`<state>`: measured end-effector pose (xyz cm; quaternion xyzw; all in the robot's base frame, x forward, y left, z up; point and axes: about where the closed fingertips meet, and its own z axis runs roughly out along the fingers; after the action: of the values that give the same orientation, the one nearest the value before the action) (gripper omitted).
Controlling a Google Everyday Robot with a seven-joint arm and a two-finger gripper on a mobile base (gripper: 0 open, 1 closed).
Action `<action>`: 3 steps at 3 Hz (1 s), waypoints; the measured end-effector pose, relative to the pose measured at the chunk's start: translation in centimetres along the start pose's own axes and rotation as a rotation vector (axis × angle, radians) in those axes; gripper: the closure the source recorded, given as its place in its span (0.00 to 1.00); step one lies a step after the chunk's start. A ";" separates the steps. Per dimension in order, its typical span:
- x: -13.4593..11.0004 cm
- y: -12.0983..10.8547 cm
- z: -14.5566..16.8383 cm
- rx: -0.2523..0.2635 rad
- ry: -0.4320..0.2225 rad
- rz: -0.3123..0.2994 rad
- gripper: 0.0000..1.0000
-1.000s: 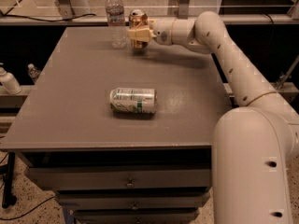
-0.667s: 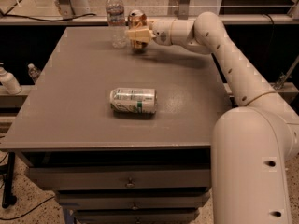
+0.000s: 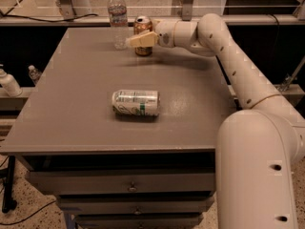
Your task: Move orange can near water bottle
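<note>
The orange can stands upright at the far edge of the grey table, just right of the water bottle, which is tall and clear with a white cap. My gripper reaches in from the right and is open around the orange can. One tan finger crosses the can's front; the other is hidden behind it. The can's base is at the table top, a small gap from the bottle.
A white-and-green can lies on its side mid-table. A white pump bottle and a tiny clear bottle stand off the table's left side. My arm spans the table's right rear. Drawers are below the front edge.
The gripper has opened and the orange can now rests on the table beside the water bottle. The white-and-green can has not moved.
</note>
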<state>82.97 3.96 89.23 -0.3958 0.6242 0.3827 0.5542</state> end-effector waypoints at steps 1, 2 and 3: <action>0.0 -0.1 -0.3 0.006 0.001 0.000 0.00; -0.6 -1.0 -3.1 0.050 0.013 -0.013 0.00; -1.9 -2.1 -7.8 0.123 0.028 -0.045 0.00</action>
<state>81.97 -3.83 91.74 -0.3804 0.6453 0.3252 0.5772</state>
